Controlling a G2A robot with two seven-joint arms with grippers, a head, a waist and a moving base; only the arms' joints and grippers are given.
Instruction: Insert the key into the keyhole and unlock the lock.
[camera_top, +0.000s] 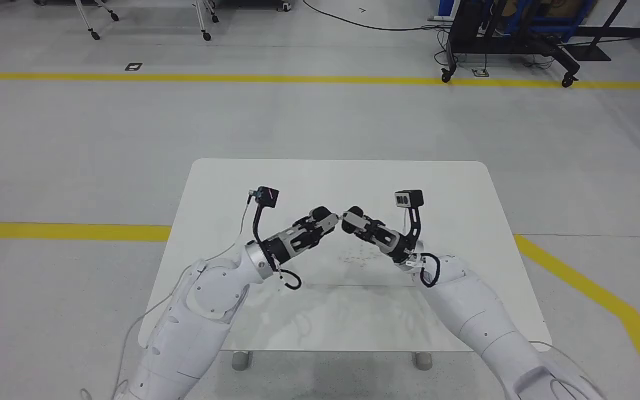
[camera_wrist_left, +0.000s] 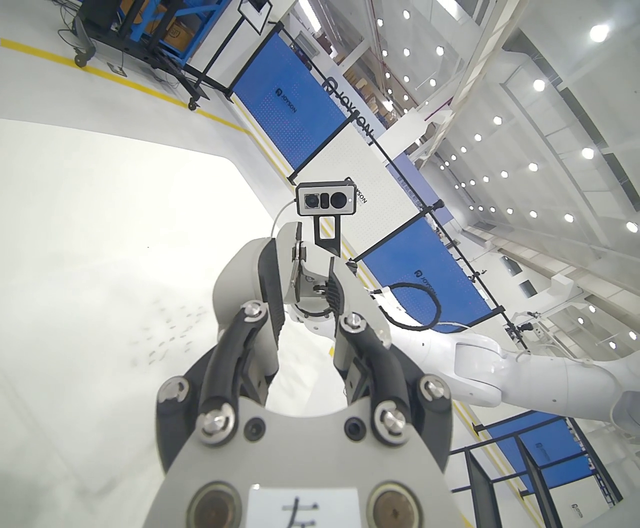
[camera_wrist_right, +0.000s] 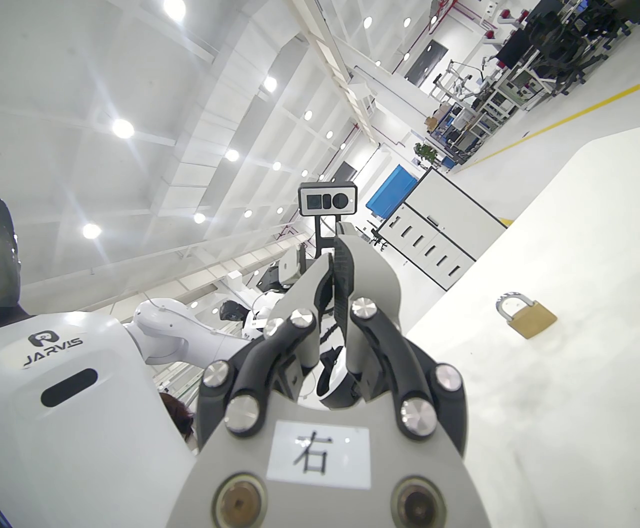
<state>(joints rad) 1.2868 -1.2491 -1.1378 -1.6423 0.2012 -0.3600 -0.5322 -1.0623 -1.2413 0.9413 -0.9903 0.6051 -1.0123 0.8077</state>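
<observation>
Lock (camera_wrist_right: 526, 314) lies on the table (camera_wrist_right: 575, 400), apart from both grippers. Left gripper (camera_wrist_left: 305, 295) gapes; right gripper (camera_wrist_right: 336, 255) is pinched together, on a key or not unclear. Secure your key grip before approaching the keyhole.

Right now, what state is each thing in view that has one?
Brass padlock with silver shackle: lying on the white table, shackle seemingly closed, no gripper on it.
Left gripper: open, fingers apart.
Right gripper: shut, fingers pressed together.
</observation>
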